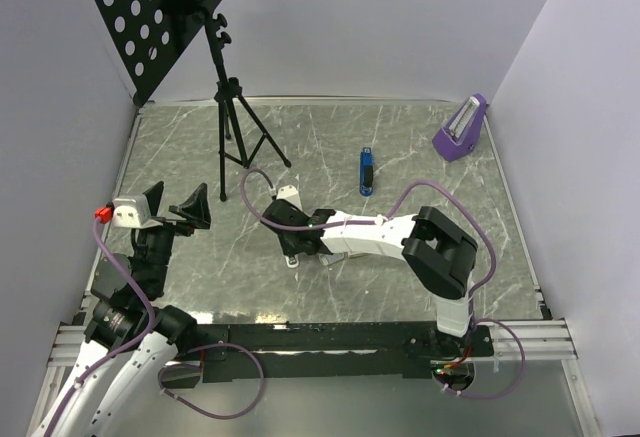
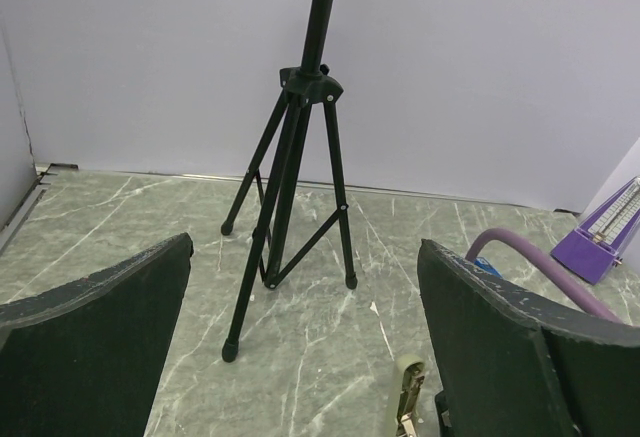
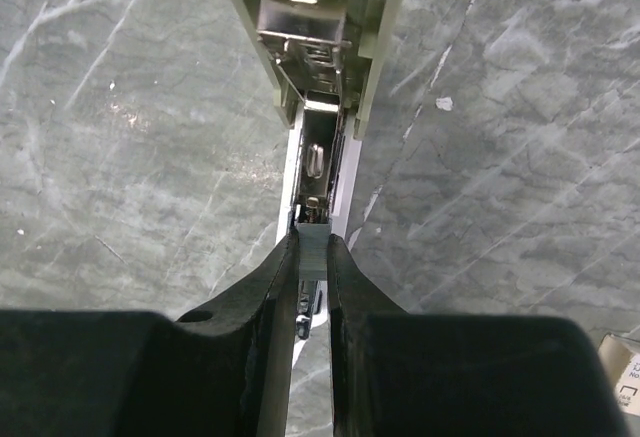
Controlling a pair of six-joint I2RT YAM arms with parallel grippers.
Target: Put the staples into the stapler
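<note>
Starting near-left with the left gripper (image 1: 175, 203): spread as wide as it goes, holding nothing, hovering over the grey-green marbled tabletop (image 1: 420, 157), well apart from the action.

Over to mid-table and the right gripper (image 3: 312, 243): nearly closed, pinching a small grey strip of staples (image 3: 312, 257) between black fingertips (image 3: 275, 277). Just ahead and beneath, the pale greenish plastic stapler (image 3: 300, 27), lid flipped open, bright metal channel exposed. Lined up with that channel at its near end; touching the rail or just above it, impossible to tell. At the wrist view's right edge, only a corner of a pale cardboard box (image 3: 626, 382).

Looks like the insertion step, then. Next up: lowering the strip square into the channel, sliding it forward, letting go, then swinging the lid shut, quite possibly with the idle arm steadying the body.

Further back, a slim blue object (image 1: 367, 172), then a purple metronome (image 1: 460, 129) and a black tripod music stand (image 1: 232, 107) by the far wall.
</note>
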